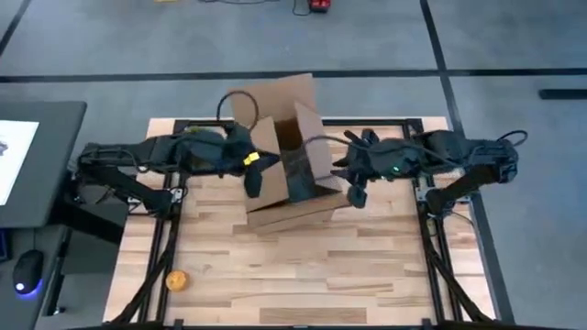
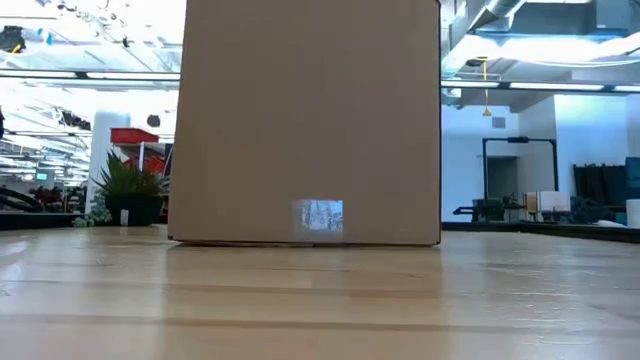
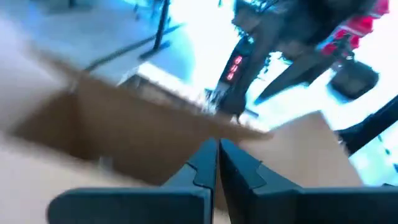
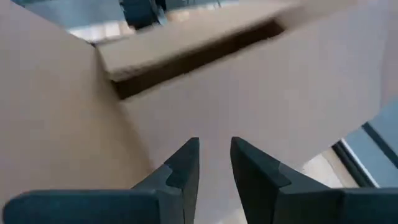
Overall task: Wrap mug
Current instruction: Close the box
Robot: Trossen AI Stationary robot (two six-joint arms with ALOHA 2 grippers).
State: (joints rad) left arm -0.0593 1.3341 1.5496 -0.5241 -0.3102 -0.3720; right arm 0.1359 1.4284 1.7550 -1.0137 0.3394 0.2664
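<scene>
Flanking the open cardboard box [image 1: 289, 174], left pincer [image 1: 254, 183] and right pincer [image 1: 356, 194].

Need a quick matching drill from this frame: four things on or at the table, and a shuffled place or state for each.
Things:
1. cardboard box
2. orange ball
3. left gripper
4. right gripper

Places or states:
A. near the table's front left corner, alone
B. at the box's right side, fingers slightly apart
C. mid-table between the arms, flaps open
D. at the box's left flap, fingers nearly closed

Pairs: 1-C, 2-A, 3-D, 4-B
</scene>
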